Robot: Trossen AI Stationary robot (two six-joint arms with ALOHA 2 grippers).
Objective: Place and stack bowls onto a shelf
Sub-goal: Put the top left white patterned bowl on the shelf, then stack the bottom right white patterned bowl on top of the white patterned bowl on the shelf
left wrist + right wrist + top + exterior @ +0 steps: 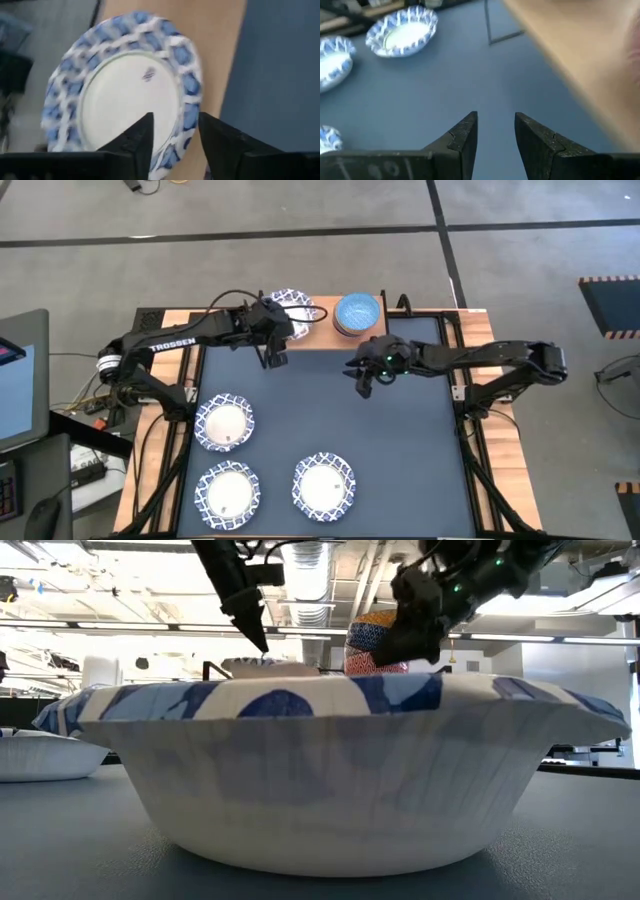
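Note:
A white bowl with a blue patterned rim (pixel 289 307) rests on its base on the left part of the shelf's wooden top (pixel 320 337). My left gripper (pixel 176 116) is open at this bowl's edge. One finger stands over the bowl's inside and the other outside the rim (pixel 189 107); I cannot tell whether they touch it. A stack of smaller bowls, light blue on top (pixel 357 313), stands to its right on the shelf. My right gripper (pixel 495 115) hangs open over the dark table (pixel 445 75) in front of the shelf, with nothing between its fingers.
Three more white bowls with blue rims sit on the near left of the table (pixel 224 423) (pixel 228 490) (pixel 323 485). The nearest fills the low view (pixel 330 770). The dark table (pixel 400 460) shows bare to the right of them.

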